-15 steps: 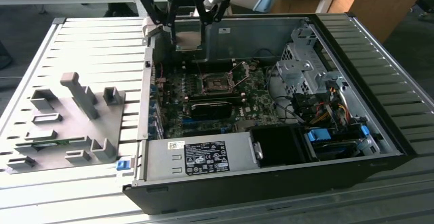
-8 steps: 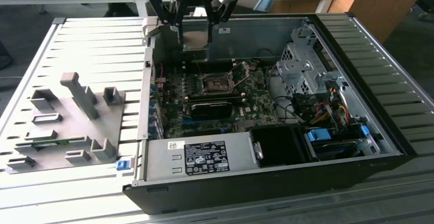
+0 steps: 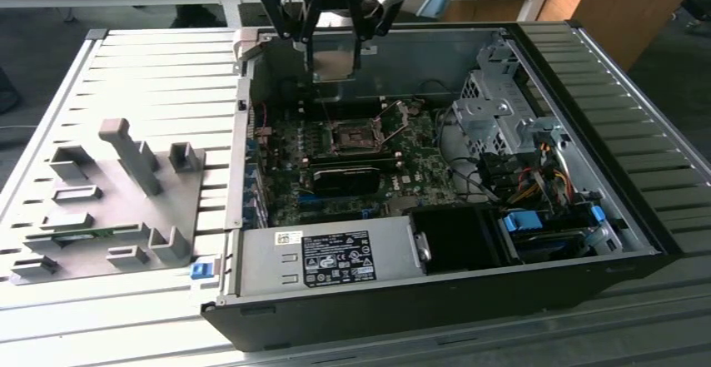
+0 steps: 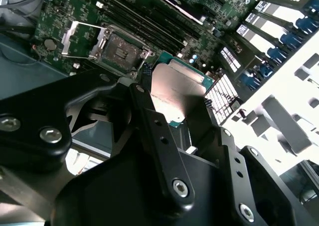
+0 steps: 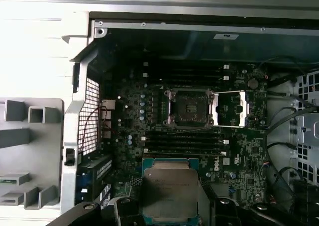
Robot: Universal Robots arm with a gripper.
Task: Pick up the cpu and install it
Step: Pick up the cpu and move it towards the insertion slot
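Pincer (image 3: pixel 335 41) closed on the cpu (image 5: pixel 169 191), gripping it by two opposite edges between dark fingers (image 4: pixel 149 121). The chip's silvery metal top with its green border faces both wrist views. In the exterior view the cpu hangs high over the far wall of the open computer case (image 3: pixel 622 176), well clear of the motherboard (image 3: pixel 422 176) below. Socket (image 5: pixel 189 106) stands unoccupied, its retention frame (image 5: pixel 232 109) folded open just beside it. In the first wrist view the memory slots (image 5: pixel 184 141) lie between socket and chip. The case rests on a slatted worktop (image 3: pixel 156 76), with a grey fixture plate (image 3: pixel 111 209) of upright blocks on the exterior view's left. Obscured: the chip's gripped edges are partly covered by the fingers in both wrist views, its underside cannot be examined, and the arm is cut off at the frame edge.
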